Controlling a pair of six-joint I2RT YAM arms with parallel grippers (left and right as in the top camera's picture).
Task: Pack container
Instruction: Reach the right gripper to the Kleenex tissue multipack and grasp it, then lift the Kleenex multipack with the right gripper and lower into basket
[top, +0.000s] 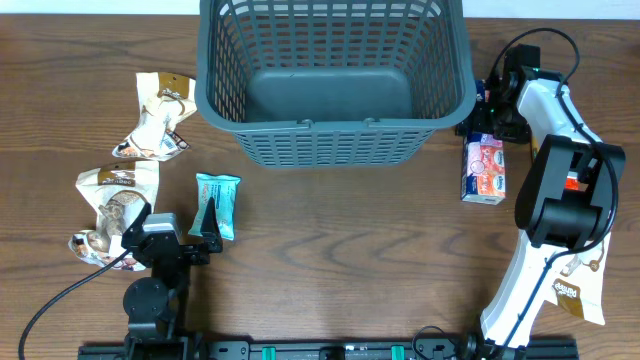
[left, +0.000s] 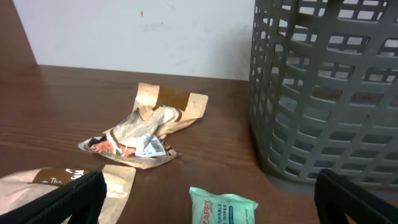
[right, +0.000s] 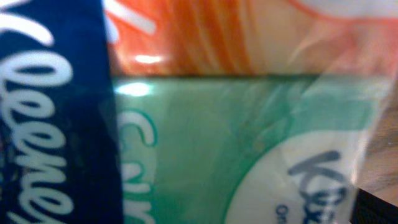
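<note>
Table (top: 350, 260): brown wood, all items rested on it.

Container (top: 335, 125): stood upright at far-ctr of table, open side up. Floor was bare in overhead view.

R arm (top: 560, 190): white w/ black housing, reached along R side of table toward container's R wall.

L arm (top: 150, 290): black, at near-L edge.

Bags: crumpled brown bag (top: 160, 118) lay L of container, apart from it. Second brown bag (top: 110, 205) lay nearer the L arm. Third bag (top: 583, 292) at near-R, partly under R arm.

Tissue pack (top: 484, 170): lay just R of container's near-R corner. It filled R wrist view, blurred.

Wipes pack (top: 218, 203): teal, flat, near container's near-L corner, not touching.

L gripper (left: 211, 208): fingers (left: 68, 202) spread wide apart, holding nothing; wipes pack lay between them in L wrist view.

R gripper (top: 487, 122): at far end of tissue pack, beside container wall. Fingers were spread wide apart.
</note>
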